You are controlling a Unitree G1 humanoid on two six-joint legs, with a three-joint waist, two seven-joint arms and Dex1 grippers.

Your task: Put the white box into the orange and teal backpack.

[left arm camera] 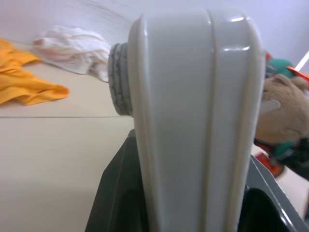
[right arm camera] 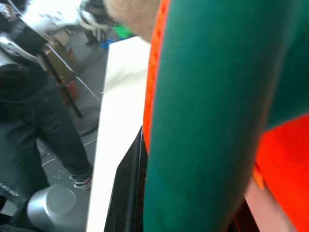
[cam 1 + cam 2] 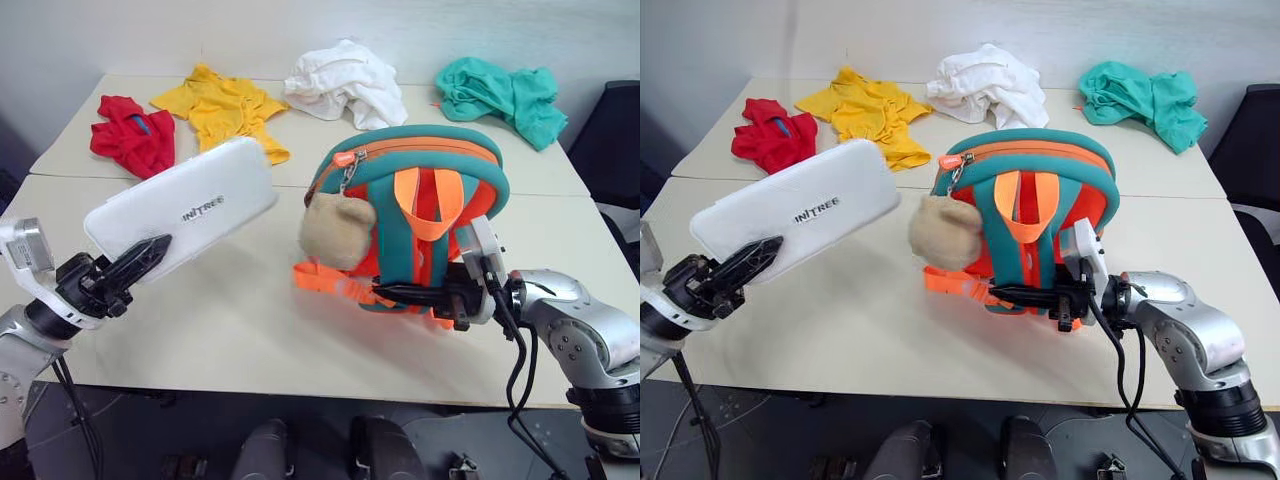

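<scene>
The white box (image 3: 185,205), flat with dark lettering, hangs tilted above the table's left side. My left gripper (image 3: 150,250) is shut on its near lower end. In the left wrist view the box's edge (image 1: 193,121) stands between the dark fingers (image 1: 116,203). The orange and teal backpack (image 3: 420,160) stands upright at centre right, straps facing me, with a tan plush toy (image 3: 337,230) hanging on its left side. My right gripper (image 3: 385,292) reaches in level from the right and is shut on the backpack's lower strap area. The teal strap (image 2: 207,121) lies between its fingers.
Along the table's far side lie a red garment (image 3: 132,135), a yellow garment (image 3: 225,105), a white cloth (image 3: 345,80) and a teal cloth (image 3: 505,95). A black chair (image 3: 615,130) stands at the right. A person's legs (image 2: 29,96) show beside the table.
</scene>
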